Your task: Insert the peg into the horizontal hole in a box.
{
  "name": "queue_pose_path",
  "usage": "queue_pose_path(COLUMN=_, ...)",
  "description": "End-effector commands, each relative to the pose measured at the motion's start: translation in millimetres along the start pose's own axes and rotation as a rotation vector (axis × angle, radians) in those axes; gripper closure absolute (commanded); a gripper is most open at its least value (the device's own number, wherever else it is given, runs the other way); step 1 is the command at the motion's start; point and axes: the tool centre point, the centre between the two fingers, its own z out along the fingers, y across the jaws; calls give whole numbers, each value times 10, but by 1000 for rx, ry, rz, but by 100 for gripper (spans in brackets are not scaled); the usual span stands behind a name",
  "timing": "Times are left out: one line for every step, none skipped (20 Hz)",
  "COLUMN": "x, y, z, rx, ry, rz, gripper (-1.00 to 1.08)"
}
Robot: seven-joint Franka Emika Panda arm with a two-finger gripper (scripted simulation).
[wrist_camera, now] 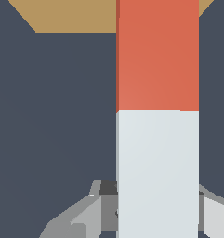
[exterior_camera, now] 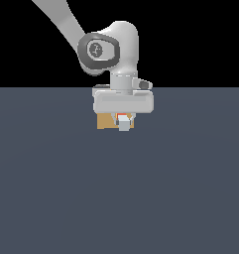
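The peg [wrist_camera: 157,116] is a long bar, red-orange at one half and white at the other. My gripper [wrist_camera: 150,209] is shut on its white half, with the red-orange half pointing at the tan box [wrist_camera: 71,16]. In the exterior view the gripper [exterior_camera: 123,119] hangs low over the floor with the peg [exterior_camera: 123,121] end-on, right in front of the box [exterior_camera: 105,121]. The peg's red end reaches the box's face in the wrist view. The hole is hidden behind the peg and the hand.
A flat dark grey floor [exterior_camera: 116,198] spreads all around. The arm's white wrist and link [exterior_camera: 113,49] rise above the gripper toward the exterior view's upper left.
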Motion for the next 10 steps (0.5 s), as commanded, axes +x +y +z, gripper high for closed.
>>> queue_pose_path(x=36, y=3, z=-9, rx=-2, ry=0, rz=-1, gripper=108)
queue_pose_path(x=66, y=1, z=-9, rx=-2, ry=0, rz=-1, gripper=108)
queue_pose_path(x=105, y=-1, z=-9, rx=-2, ry=0, rz=-1, gripper=108)
queue_pose_path(x=153, y=-3, z=-12, rx=-2, ry=1, rz=-1, gripper=108)
queue_pose_path(x=210, y=-4, z=-12, rx=-2, ry=1, rz=-1, gripper=108)
queue_pose_path(x=276, y=-5, z=-11, rx=-2, ry=1, rz=-1, gripper=108)
queue_pose_path(x=352, y=-6, z=-14, rx=-3, ry=1, rz=-1, gripper=108)
queue_pose_path(x=437, y=-7, z=-14, rx=-3, ry=1, rz=-1, gripper=108)
queue_pose_path(x=528, y=-7, z=-14, rx=-3, ry=1, rz=-1, gripper=108)
queue_pose_path(x=614, y=-7, z=-17, rx=-3, ry=1, rz=-1, gripper=108)
